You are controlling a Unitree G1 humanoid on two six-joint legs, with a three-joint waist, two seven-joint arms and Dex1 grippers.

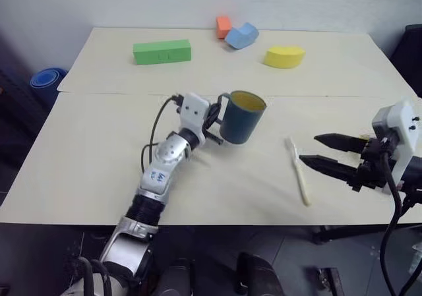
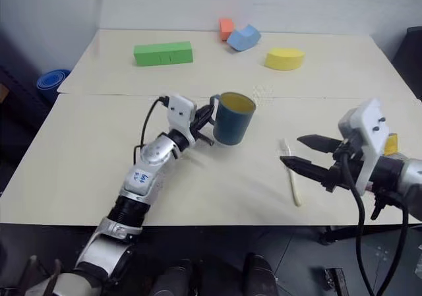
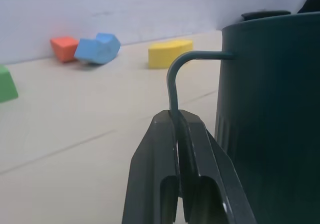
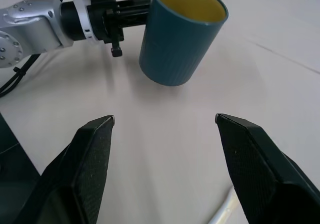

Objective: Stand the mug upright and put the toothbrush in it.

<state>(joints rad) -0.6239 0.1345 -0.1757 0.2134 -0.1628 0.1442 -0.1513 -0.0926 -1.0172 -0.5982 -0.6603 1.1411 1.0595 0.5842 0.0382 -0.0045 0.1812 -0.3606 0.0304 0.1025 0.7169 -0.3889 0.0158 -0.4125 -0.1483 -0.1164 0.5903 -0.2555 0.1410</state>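
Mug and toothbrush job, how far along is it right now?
Done: the mug is nearly upright just above the table, open end up, though tilted slightly. In hand: the left gripper is shut on the mug's handle, steadying it. The right gripper is open and hovers beside the toothbrush, which lies flat on the table, not gripped. Left: set the mug down, pick up the toothbrush and drop it in the mug.

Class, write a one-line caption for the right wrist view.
Open right gripper faces the teal mug, held by its handle in the left gripper.
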